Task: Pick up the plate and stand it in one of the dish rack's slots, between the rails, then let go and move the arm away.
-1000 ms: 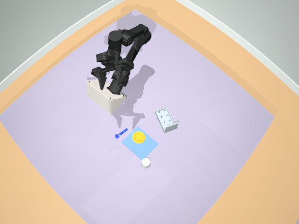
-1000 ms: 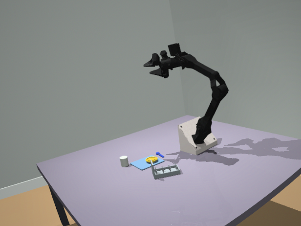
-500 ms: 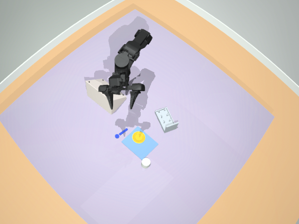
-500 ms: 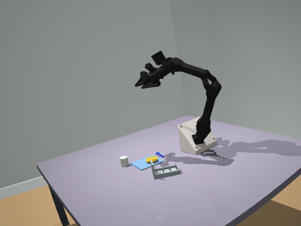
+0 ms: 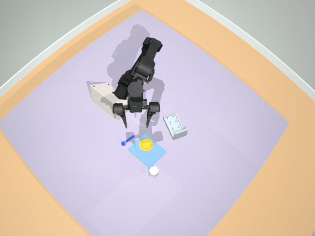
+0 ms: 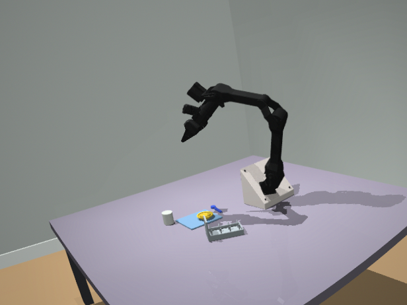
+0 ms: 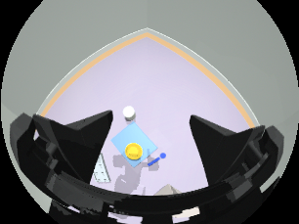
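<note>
The yellow plate (image 5: pixel 145 144) (image 6: pixel 205 215) (image 7: pixel 134 151) lies flat on the blue mat (image 5: pixel 150 160) (image 6: pixel 191 224) (image 7: pixel 131 131), near one of its corners. The pale grey dish rack (image 5: pixel 180 134) (image 6: pixel 226 235) (image 7: pixel 102 169) stands on the table beside the mat, with a tall panel at one end and small rails along its base; in the wrist view a finger partly hides it. My gripper (image 5: pixel 136 127) (image 6: pixel 183 140) (image 7: pixel 151 116) is open and empty, high above the table. In the wrist view the plate shows between and below the fingertips.
A white cup (image 5: pixel 153 171) (image 6: pixel 168 218) (image 7: pixel 129 112) stands by the mat's corner away from the arm. A blue spoon-like utensil (image 5: pixel 130 138) (image 6: pixel 216 208) (image 7: pixel 154 161) lies on the table on the mat's other side from the rack. The beige arm base (image 5: pixel 102 99) (image 6: pixel 252 191) stands behind.
</note>
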Motion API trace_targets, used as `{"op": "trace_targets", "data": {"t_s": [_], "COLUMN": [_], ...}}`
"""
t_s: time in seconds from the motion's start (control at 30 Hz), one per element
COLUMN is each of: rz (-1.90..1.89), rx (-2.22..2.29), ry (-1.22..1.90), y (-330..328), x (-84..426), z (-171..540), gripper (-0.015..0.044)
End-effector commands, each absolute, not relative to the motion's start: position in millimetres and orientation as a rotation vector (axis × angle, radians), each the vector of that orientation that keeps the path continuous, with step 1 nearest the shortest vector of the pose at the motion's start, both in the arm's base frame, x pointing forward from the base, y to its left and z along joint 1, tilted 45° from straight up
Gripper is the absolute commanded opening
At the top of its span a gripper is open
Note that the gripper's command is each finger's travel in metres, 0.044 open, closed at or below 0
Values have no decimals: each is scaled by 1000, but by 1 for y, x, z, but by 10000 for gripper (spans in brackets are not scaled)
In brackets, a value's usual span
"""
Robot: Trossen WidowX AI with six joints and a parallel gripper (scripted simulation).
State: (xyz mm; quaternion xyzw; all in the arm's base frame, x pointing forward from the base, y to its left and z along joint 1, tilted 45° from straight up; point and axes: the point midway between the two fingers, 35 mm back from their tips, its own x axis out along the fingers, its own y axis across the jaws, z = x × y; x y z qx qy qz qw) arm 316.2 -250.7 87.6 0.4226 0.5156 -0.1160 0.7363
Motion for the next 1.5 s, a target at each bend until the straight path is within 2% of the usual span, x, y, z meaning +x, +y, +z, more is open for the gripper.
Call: {"op": "trace_targets", "data": {"t_s": [0.0,0.93,1.13,1.47], "rz": [-167,726,749,752], "rx": [871,472,464,466], "ry": [1206,1594,1598,1596], "y": [-236,-103,-95,-28], "x": [320,320,319,293], "z": [79,36,29,-48], "gripper": [400,400,400,400]}}
